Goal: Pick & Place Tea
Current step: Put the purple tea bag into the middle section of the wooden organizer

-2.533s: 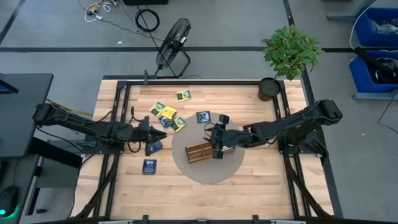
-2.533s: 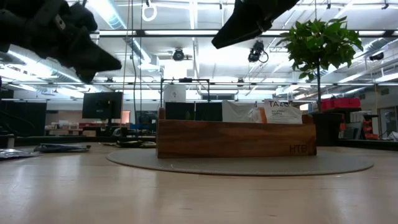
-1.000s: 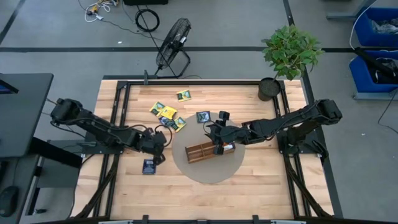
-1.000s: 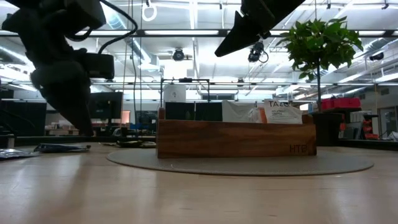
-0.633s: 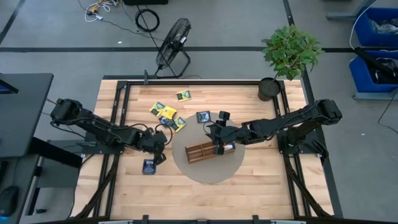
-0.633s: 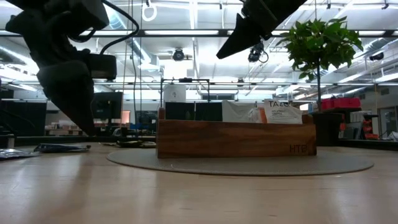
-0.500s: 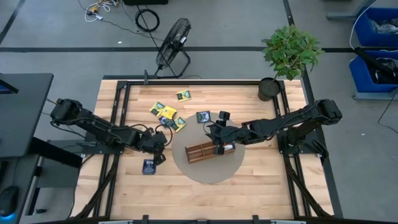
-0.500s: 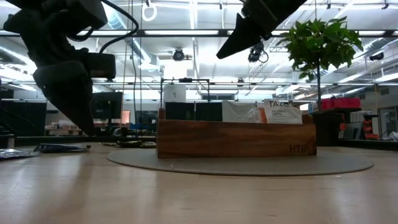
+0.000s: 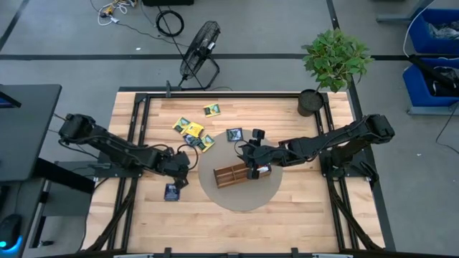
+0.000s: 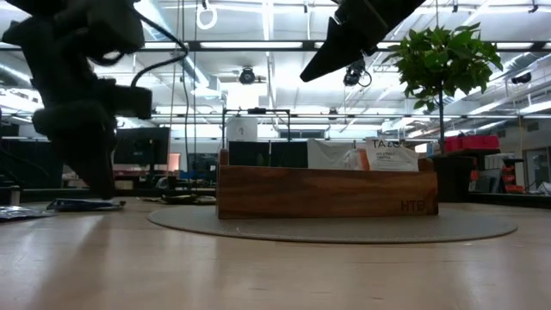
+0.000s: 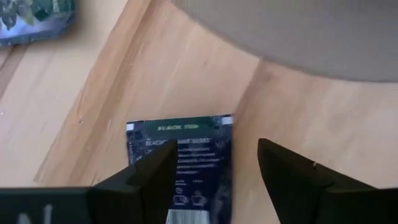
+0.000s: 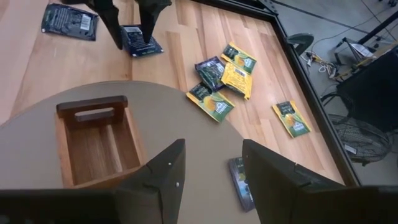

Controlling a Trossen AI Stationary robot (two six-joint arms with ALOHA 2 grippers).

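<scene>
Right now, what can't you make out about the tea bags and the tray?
- dark sachet at the left gripper: left wrist view, near end cut off by the picture's edge; fingers open, only the left one over it.
- wooden tray: low view, front wall hides the compartments.
- loose sachets: high view, print too small.

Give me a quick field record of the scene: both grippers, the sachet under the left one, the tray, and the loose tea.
left gripper: open, only its left finger over the dark blue sachet
dark blue sachet: flat on the table, just off the round mat
right gripper: open, holding nothing, above the wooden tray
wooden tray: on the round mat; nearest compartment empty
loose tea: yellow-and-green sachets scattered on the table
</scene>
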